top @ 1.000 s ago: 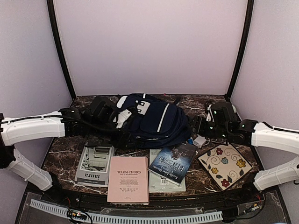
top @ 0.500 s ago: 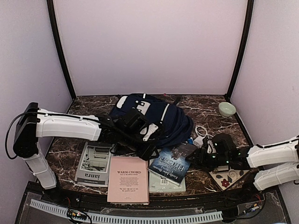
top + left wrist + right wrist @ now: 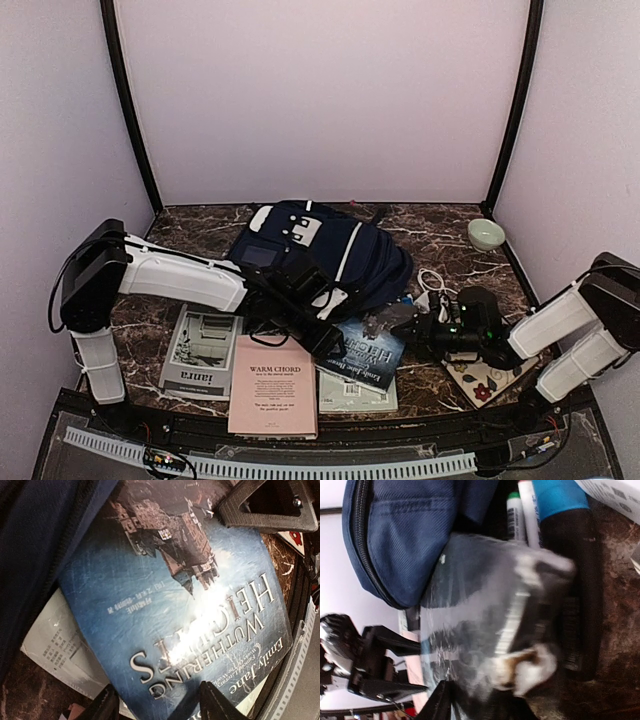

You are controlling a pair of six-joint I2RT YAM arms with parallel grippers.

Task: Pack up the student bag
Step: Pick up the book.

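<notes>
The navy-blue student bag (image 3: pixel 335 250) lies at the middle back of the table, and its fabric also shows in the left wrist view (image 3: pixel 40 545) and the right wrist view (image 3: pixel 405 535). A blue book titled Wuthering Heights (image 3: pixel 362 352) lies against the bag's front edge and fills the left wrist view (image 3: pixel 175 605). My left gripper (image 3: pixel 322 335) is open at the book's left edge, its fingertips (image 3: pixel 210 702) over the cover. My right gripper (image 3: pixel 393 318) is at the book's right corner. Its view is blurred, so its jaws are unclear.
A pink book (image 3: pixel 273 385), a grey booklet (image 3: pixel 203 350) and a white book (image 3: pixel 355 398) lie along the front. A floral pouch (image 3: pixel 492 378) sits under the right arm. A green bowl (image 3: pixel 486 234) and a white cable (image 3: pixel 432 285) are at the right. Markers (image 3: pixel 520 510) lie by the bag.
My left arm swung from the bag's left side round to its front and onto the blue book. My right arm came forward from the back right to the book's right corner, uncovering the bowl.
</notes>
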